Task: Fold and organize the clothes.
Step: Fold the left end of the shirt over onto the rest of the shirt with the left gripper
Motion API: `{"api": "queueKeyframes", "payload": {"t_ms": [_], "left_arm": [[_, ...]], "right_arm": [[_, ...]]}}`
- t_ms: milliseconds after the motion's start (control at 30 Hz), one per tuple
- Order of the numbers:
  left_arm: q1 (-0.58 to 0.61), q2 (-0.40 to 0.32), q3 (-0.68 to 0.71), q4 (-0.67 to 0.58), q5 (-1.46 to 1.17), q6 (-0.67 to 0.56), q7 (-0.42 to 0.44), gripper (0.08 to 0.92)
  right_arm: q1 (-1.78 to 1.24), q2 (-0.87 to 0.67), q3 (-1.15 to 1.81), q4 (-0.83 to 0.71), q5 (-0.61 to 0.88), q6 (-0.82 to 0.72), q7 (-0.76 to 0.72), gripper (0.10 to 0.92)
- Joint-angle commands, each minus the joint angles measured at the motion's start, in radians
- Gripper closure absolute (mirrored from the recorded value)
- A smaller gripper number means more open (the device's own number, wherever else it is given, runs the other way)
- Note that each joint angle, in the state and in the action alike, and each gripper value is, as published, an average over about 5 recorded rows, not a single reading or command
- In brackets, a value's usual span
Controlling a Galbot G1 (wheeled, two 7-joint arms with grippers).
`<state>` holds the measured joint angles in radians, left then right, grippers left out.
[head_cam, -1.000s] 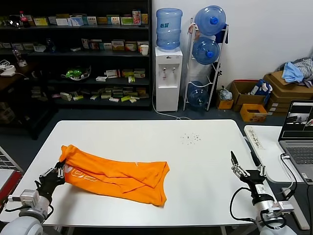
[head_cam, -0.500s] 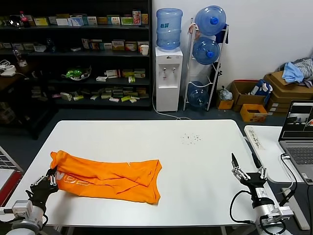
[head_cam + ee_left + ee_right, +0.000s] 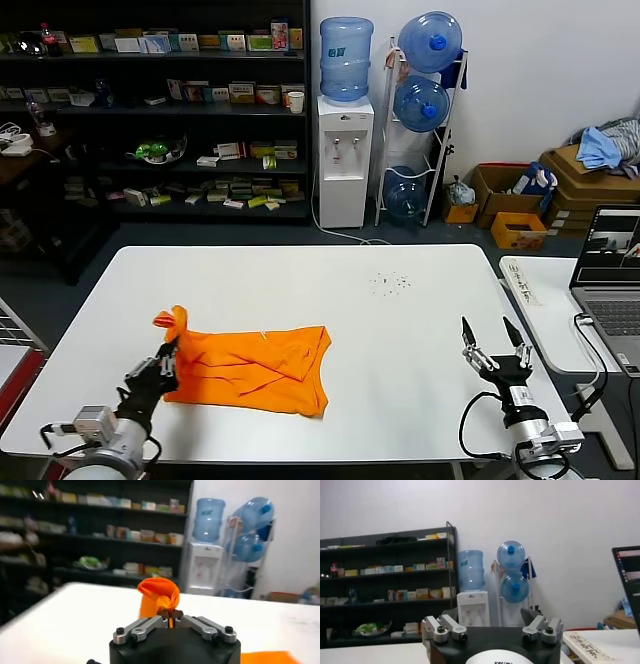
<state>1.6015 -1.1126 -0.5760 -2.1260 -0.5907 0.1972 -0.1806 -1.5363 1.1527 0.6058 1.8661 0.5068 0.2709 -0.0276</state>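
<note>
Left hand (image 3: 165,362) clamped on a raised corner of the orange T-shirt (image 3: 255,368), lower left of frame, rest crumpled on the white bench (image 3: 400,340). Right hand (image 3: 494,345) lower right, fingers spread apart, holding nothing.

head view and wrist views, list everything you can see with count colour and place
T-shirt: one, bright orange, lying bunched on the table's near left part, one end lifted
table: one, white, in front of the robot
side table: one, white, right of the main table
laptop: one, grey, open, on the side table
water dispenser: one, white, blue bottle on top, by the back wall
bottle rack: one, holding three blue bottles, right of the dispenser
shelves: dark, stocked with small boxes, back left
cardboard boxes: several, brown, far right, blue-grey clothes on top
left gripper: black, shut on the T-shirt's raised end
right gripper: black, open, near right table edge
</note>
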Motion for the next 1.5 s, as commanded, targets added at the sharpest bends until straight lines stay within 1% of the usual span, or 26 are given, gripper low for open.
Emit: {"api": "queueKeyframes", "payload": {"t_ms": [33,300,733,1033,1100,1233,1500], "left_arm": [[-0.112,-0.02,0.253,0.007,-0.178,0.032,-0.035,0.871],[-0.138,-0.038,0.323,0.037,-0.157,0.029,-0.031,0.871],[-0.18,-0.108,0.367,0.082,-0.115,0.024,-0.037,0.871],[-0.203,-0.13,0.377,0.116,-0.094,0.025,-0.018,0.871],[-0.202,-0.129,0.376,0.121,-0.089,0.026,-0.008,0.858],[-0.199,-0.123,0.37,0.122,-0.092,0.024,0.002,0.771],[-0.159,-0.099,0.342,0.067,-0.14,0.028,0.007,0.537]], "right_arm": [[-0.001,0.014,-0.008,0.007,-0.023,-0.014,0.007,0.203],[-0.002,0.031,-0.011,0.014,-0.03,-0.02,0.014,0.203],[-0.002,0.037,-0.016,0.011,-0.029,-0.02,0.018,0.203],[0.007,0.042,-0.026,0.007,-0.027,-0.024,0.02,0.203],[0.008,0.043,-0.029,0.006,-0.028,-0.024,0.021,0.203],[0.01,0.045,-0.031,0.005,-0.027,-0.025,0.021,0.203],[0.018,0.047,-0.038,0.002,-0.025,-0.026,0.021,0.203]]}}
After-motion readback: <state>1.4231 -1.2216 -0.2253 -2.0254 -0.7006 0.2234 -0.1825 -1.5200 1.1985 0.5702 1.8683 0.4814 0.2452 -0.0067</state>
